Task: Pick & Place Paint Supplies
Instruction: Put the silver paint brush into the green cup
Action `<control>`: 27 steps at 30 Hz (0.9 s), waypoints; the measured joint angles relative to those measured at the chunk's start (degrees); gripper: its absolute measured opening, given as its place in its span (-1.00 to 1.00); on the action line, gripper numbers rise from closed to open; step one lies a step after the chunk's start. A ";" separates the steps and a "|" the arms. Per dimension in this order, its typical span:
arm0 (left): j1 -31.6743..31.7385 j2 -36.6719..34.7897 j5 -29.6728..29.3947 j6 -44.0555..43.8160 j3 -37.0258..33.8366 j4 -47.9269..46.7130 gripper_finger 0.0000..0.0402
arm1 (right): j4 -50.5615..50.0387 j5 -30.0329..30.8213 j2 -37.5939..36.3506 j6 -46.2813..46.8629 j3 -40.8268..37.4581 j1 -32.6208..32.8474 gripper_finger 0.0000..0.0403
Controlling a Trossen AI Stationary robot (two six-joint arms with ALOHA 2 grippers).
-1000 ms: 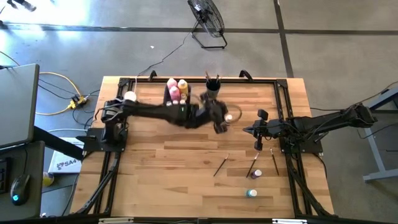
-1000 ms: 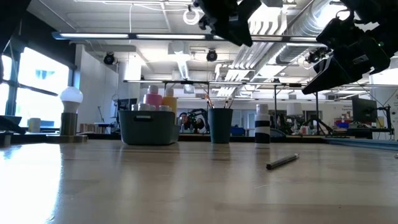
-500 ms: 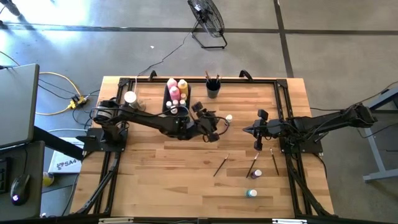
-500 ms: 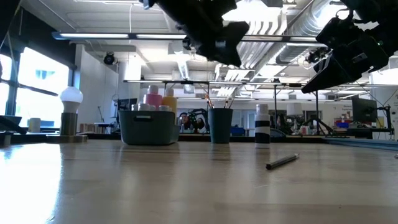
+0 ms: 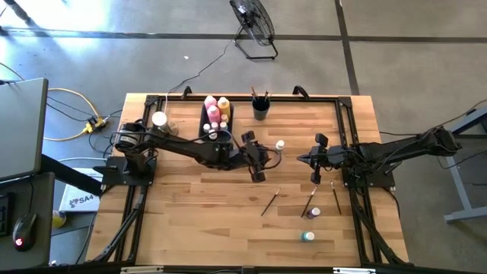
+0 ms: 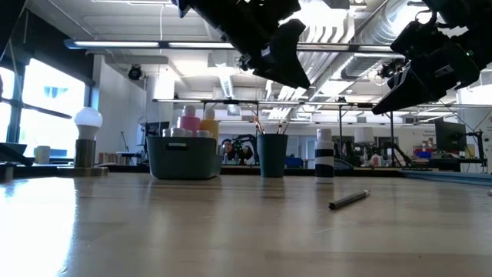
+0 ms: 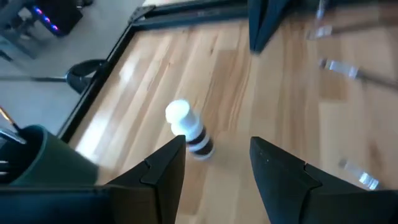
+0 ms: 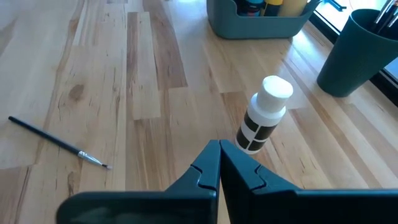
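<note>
Your left gripper (image 5: 259,164) hung empty with its fingers (image 7: 163,171) spread above the worktop (image 5: 190,205), having swung back from over the dark brush cup (image 5: 260,111) within the last second. Just ahead of it stood the black-and-white striped paint bottle (image 7: 189,130), upright and untouched near the worktop's middle, which looked like its next pick. Beyond, the grey bin (image 5: 215,122) already held the pink and yellow squeeze bottles (image 5: 217,106). Loose paintbrushes (image 5: 270,202) and two small bottles (image 5: 307,236) lay farther toward the front, well apart from both arms. Your right gripper (image 8: 219,163) waited pressed together at the right side, also facing the striped bottle.
</note>
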 joint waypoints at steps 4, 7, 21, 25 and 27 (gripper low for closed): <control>0.05 -0.25 0.57 1.24 0.03 -5.51 -0.13 | 0.02 0.02 0.00 0.00 0.00 0.00 -0.99; 0.05 -2.36 2.43 1.42 -0.03 -9.10 -0.13 | 0.02 0.02 0.00 0.00 0.00 0.00 -0.99; 6.96 -28.19 24.23 7.18 -38.88 25.51 -0.13 | 1.66 0.04 0.00 -0.02 0.00 0.00 -0.99; 7.19 -35.15 25.20 6.50 -47.40 30.52 -0.13 | 1.68 0.03 0.00 -0.02 0.00 -0.02 -0.99; 7.15 -38.49 25.22 5.41 -50.09 30.13 -0.13 | 1.92 0.03 -0.02 -0.02 0.00 -0.01 -0.99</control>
